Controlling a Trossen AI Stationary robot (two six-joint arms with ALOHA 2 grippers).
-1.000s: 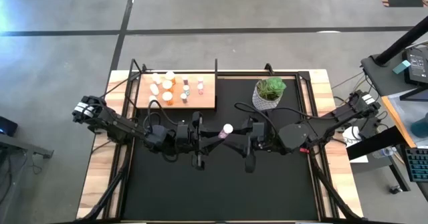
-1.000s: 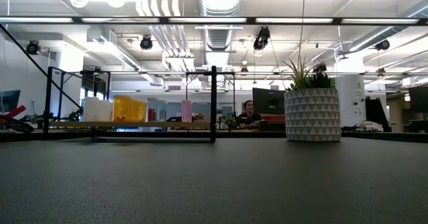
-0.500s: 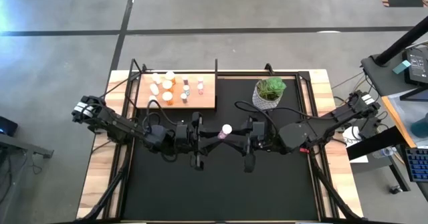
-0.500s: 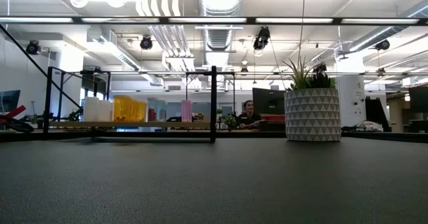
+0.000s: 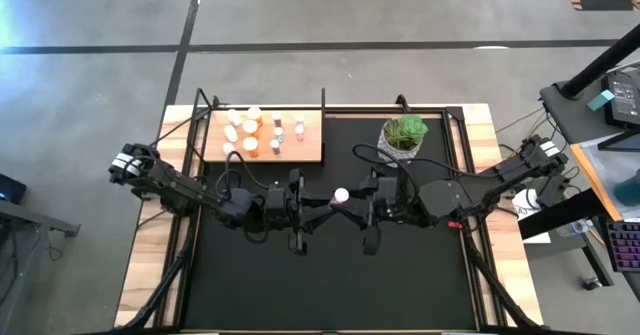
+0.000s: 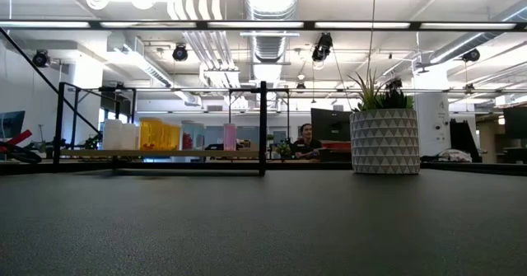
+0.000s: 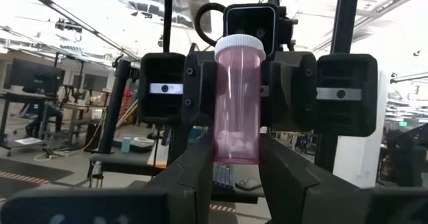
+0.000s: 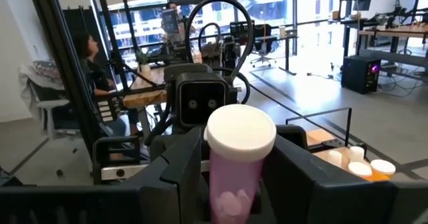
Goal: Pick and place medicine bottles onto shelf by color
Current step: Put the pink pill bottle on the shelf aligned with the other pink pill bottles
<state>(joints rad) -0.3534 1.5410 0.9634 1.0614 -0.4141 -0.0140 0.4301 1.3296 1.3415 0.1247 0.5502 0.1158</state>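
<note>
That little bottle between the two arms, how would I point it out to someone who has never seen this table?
Start at the black table mat and find where the two dark arms meet at its middle. Between the left end effector and the right end effector sits a pink bottle with a white cap. Every other bottle stands on the wooden shelf; this one is held above the mat.

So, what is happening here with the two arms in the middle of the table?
The two arms meet above the black table mat and hold one pink transparent bottle with a white cap between them. The left gripper is shut on it; the right gripper is around it too, apparently a handover. The other small bottles stand on the pale wooden shelf, beside the white pot with a green plant.
</note>
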